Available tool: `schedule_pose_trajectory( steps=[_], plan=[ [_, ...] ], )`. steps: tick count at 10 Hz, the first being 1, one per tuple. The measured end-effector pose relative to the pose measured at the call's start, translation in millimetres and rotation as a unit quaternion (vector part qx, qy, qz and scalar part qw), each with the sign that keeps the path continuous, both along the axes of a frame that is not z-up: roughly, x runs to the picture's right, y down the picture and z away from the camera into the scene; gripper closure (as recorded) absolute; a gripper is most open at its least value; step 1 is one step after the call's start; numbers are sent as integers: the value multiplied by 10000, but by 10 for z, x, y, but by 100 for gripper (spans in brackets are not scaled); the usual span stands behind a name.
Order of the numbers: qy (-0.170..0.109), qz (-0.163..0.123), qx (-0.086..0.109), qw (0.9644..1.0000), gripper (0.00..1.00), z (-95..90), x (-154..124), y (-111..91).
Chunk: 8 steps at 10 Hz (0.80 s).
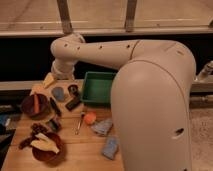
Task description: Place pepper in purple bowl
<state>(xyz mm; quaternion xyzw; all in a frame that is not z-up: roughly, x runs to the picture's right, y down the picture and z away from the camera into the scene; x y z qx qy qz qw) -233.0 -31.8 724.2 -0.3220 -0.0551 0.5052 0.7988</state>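
While the big white arm [100,50] is arching over the wooden table [80,157] from 3 o'clock, its gripper [49,80] is hanging over the table's 11 o'clock corner. Its jaws are standing wide apart, with nothing seen between them. The purple bowl [24,106] is sitting at the table's 9 o'clock edge, at about 7 o'clock from the gripper and apart from it, with an orange strip [36,103] lying inside. A green bin [86,90] is sitting at 3 o'clock of the gripper. A reddish-brown bowl [55,156] holding pale yellow pieces [44,144] is resting at 6 o'clock of the purple bowl, and an orange ball [90,118] is lying at 4 o'clock from it, near the table's middle.
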Motion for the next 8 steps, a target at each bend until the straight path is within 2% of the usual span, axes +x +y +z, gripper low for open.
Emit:
schedule_pose_trajectory(
  steps=[3, 5, 8],
  plan=[
    [-83, -126, -32, 9999, 20, 27, -30, 19],
    [-368, -477, -12, 9982, 20, 51, -370, 58],
    [-840, -994, -36, 9915, 20, 134, -1170, 112]
  ],
)
